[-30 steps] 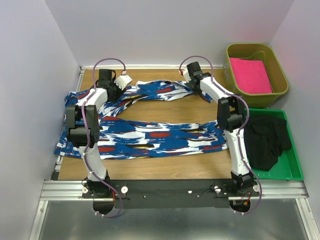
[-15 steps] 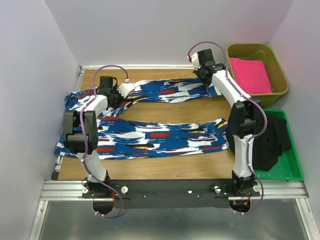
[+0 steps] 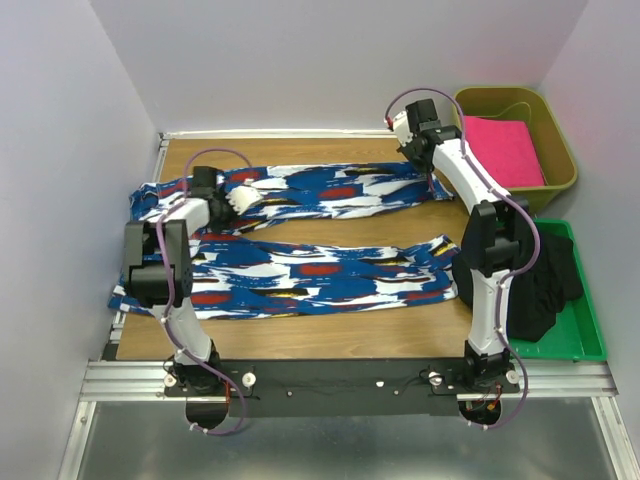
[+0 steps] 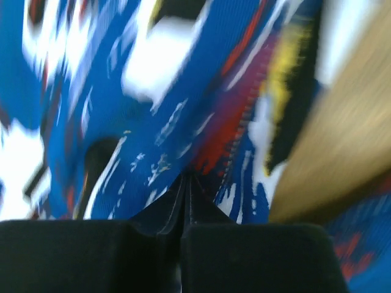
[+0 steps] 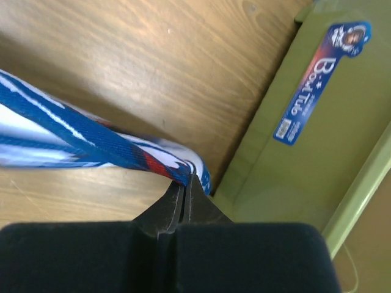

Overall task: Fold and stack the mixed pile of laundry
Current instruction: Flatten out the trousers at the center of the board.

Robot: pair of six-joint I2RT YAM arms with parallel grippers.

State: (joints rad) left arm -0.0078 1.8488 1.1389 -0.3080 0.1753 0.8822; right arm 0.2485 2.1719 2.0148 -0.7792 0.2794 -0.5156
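The long blue cloth [image 3: 330,188] with white, red and black blotches lies on the wooden table [image 3: 330,225] as two long bands joined at the left. My left gripper [image 3: 240,200] sits over the far band's left part. In the left wrist view its jaws [image 4: 185,177] stand shut with the blue cloth [image 4: 153,122] bunched at their tips. My right gripper [image 3: 432,172] is shut on the far band's right end [image 5: 153,160], beside the olive bin's wall [image 5: 287,159]. The black garment [image 3: 545,280] lies crumpled in the green tray [image 3: 588,345].
An olive bin [image 3: 510,93] at the back right holds a folded bright pink cloth [image 3: 500,150]. The green tray stands along the table's right side. Grey walls close in the left, back and right. The near band of the cloth [image 3: 300,275] spans most of the table's width.
My right gripper has pulled the cloth's end to the right, toward the olive bin, straightening the far band. My left gripper has come down a little nearer and closed on the cloth.
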